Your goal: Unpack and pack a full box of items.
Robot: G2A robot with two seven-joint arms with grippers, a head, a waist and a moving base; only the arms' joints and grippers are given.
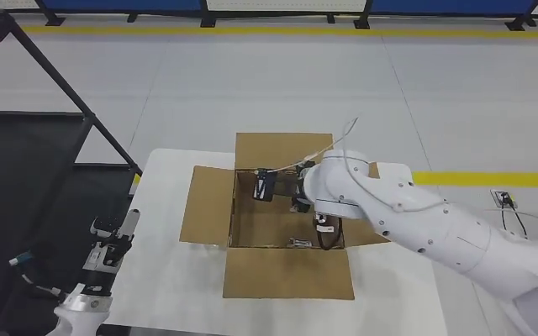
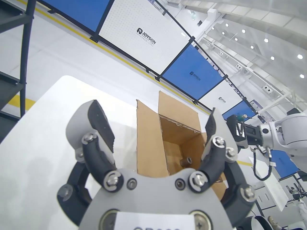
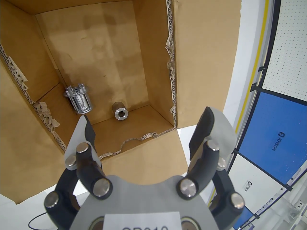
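An open cardboard box [image 1: 208, 206] stands on the white table [image 1: 160, 286] with its flaps spread. Deep inside lie a toothed metal cylinder [image 3: 78, 99] and a small metal bushing [image 3: 120, 113], close together near one corner. My right gripper [image 3: 146, 118] hangs open above the box mouth with nothing between its fingers; from above, the right gripper [image 1: 266, 186] sits over the box's far side. My left gripper [image 2: 156, 125] is open and empty, held high at the table's left edge, facing the box [image 2: 148, 140] from a distance. The bushing [image 2: 185, 161] shows through the box opening.
A black metal frame [image 1: 59, 92] stands off the table's left side. A cable [image 1: 332, 143] loops from the right arm above the box. White table surface lies open between the left gripper and the box.
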